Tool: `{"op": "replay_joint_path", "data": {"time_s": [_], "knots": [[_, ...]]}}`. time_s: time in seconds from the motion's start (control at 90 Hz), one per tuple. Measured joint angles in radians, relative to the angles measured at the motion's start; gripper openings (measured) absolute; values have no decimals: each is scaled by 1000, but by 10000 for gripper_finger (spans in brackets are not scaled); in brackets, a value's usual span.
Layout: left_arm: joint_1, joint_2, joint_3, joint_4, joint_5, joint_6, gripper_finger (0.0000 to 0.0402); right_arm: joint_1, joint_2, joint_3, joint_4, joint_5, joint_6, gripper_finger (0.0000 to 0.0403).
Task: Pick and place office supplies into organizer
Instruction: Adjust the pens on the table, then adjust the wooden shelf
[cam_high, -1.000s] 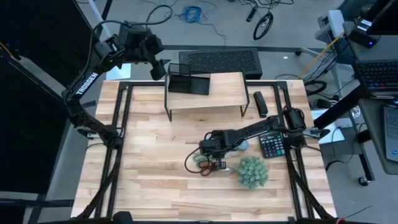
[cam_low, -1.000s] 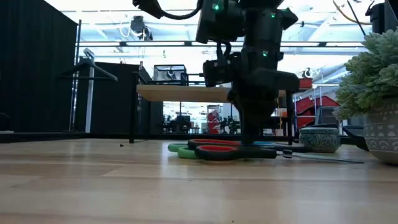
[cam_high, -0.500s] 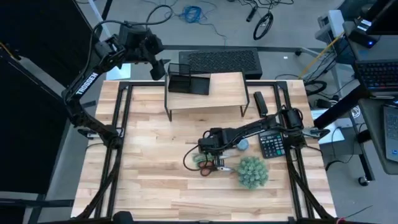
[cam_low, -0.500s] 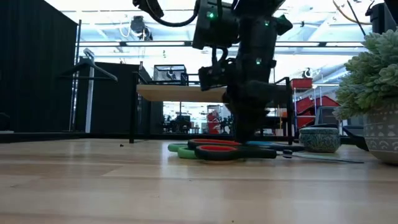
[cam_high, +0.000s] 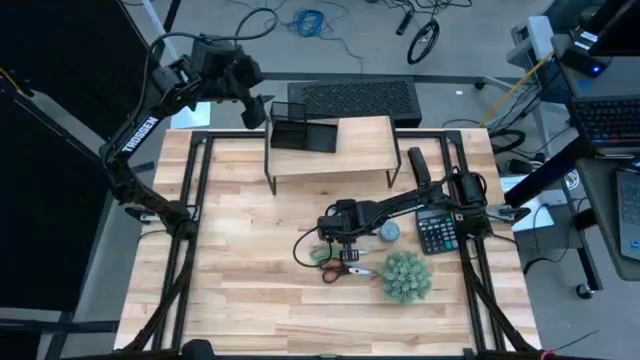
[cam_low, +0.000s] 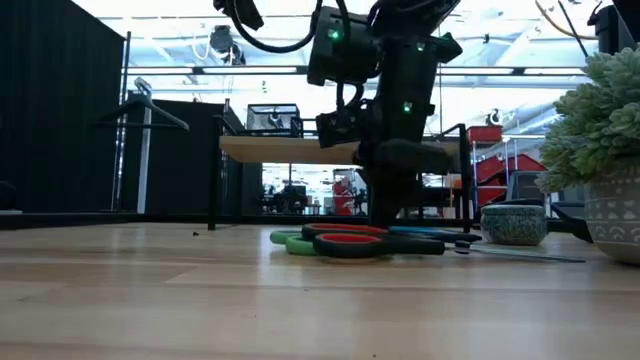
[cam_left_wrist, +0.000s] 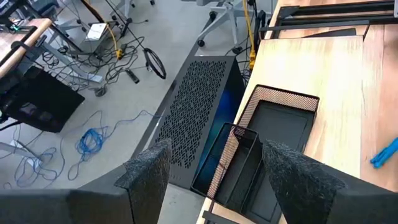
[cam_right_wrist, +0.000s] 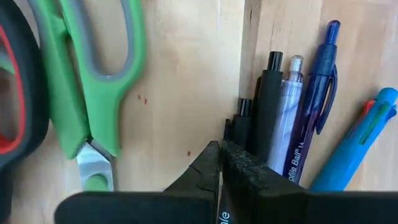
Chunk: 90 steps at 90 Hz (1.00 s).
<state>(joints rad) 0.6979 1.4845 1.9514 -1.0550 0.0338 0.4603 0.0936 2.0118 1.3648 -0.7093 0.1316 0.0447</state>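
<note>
- Right gripper (cam_right_wrist: 219, 163) pressed down at the tabletop's (cam_high: 250, 290) middle, fingers together beside the dark pen (cam_right_wrist: 267, 106)
- Left gripper (cam_left_wrist: 214, 180) raised over the organizer (cam_left_wrist: 273, 134), fingers apart

green-handled scissors (cam_right_wrist: 87, 93): bright green loops, grey inner lining, silver blades. red-handled scissors (cam_right_wrist: 12, 99): black rim, red inner band. dark pen (cam_right_wrist: 264, 112): matte black. pens beside it: one clear/silver (cam_right_wrist: 287, 118), one navy blue (cam_right_wrist: 314, 112), one light blue (cam_right_wrist: 354, 146). organizer (cam_left_wrist: 261, 155): black mesh. table (cam_high: 250, 250): pale wood grain. plant (cam_high: 406, 277): fuzzy grey-green.
</note>
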Motion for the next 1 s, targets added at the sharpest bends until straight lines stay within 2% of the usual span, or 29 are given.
{"op": "replay_joint_path", "data": {"time_s": [0.244, 0.4, 0.733, 0.878, 1.0], "knots": [[0, 0, 0, -1, -1, -7, 242, 20, -84, 77, -68, -2, 25, 0], [3, 0, 0, -1, -5, -21, 242, -20, -173, 128, -70, 29, -5, 0], [63, 32, 0, 16, 3, -2, 242, -221, -359, 136, 108, 44, -100, 0], [114, 64, 0, 20, 90, -7, 242, -315, -392, 136, 235, 53, -121, 4], [146, 94, 0, 39, 128, -7, 242, -390, -398, 136, 292, 55, -159, 31]]}}
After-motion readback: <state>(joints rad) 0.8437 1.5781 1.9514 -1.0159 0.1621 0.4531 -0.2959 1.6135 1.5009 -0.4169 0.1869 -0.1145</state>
